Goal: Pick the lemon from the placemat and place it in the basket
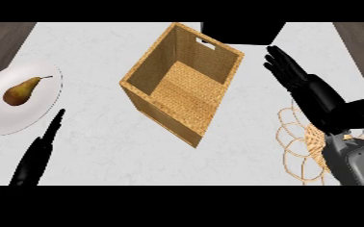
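Observation:
A woven wicker basket (pixel 186 84) stands in the middle of the counter, its inside bare. At the right edge lies a looped wicker placemat (pixel 295 144), mostly covered by my right forearm. No lemon shows in the head view. My right hand (pixel 298 79) hovers above the placemat's far side, to the right of the basket, fingers straight and pointing away from me, holding nothing. My left hand (pixel 39 156) rests at the lower left, fingers straight and up.
A white plate (pixel 35 108) at the left edge carries a brown-green pear (pixel 21 91). A black block (pixel 238 31) sits behind the basket at the counter's far edge. Dark wood strips flank the pale marbled counter (pixel 99 139).

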### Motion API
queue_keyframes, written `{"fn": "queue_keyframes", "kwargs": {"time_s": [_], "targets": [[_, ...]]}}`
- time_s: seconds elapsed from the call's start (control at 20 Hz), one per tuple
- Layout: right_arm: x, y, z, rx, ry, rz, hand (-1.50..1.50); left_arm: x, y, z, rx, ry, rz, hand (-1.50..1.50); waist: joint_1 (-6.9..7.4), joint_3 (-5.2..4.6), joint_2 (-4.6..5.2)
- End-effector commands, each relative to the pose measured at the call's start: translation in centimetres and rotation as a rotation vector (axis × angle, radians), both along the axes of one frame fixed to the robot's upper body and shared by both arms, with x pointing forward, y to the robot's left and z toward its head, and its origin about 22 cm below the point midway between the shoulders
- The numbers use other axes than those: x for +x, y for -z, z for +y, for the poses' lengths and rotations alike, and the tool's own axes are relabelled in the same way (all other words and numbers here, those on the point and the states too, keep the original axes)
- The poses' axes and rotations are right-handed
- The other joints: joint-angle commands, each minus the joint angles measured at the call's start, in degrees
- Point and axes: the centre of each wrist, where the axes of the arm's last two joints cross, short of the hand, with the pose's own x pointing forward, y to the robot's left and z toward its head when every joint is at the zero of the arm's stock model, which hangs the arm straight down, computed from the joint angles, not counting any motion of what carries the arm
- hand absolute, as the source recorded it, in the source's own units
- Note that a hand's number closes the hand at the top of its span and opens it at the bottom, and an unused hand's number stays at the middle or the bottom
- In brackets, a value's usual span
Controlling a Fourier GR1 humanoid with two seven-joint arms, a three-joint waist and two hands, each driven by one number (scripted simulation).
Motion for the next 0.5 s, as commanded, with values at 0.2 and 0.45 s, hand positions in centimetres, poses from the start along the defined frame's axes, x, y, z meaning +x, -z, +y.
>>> {"fn": "queue_keyframes", "kwargs": {"time_s": [0.2,0.45], "targets": [[0.5,-3.8,-12.1,0.273,0.141,-0.309,1.50,4.1,-3.9,-2.2,-0.283,-0.054,-0.154,0.00,-3.19,2.64,-0.25],[-1.6,-3.6,-11.1,-0.196,-0.198,-0.472,-1.50,6.3,-5.5,-2.8,-0.402,-0.033,-0.134,0.00,-3.70,2.49,-0.15]]}}
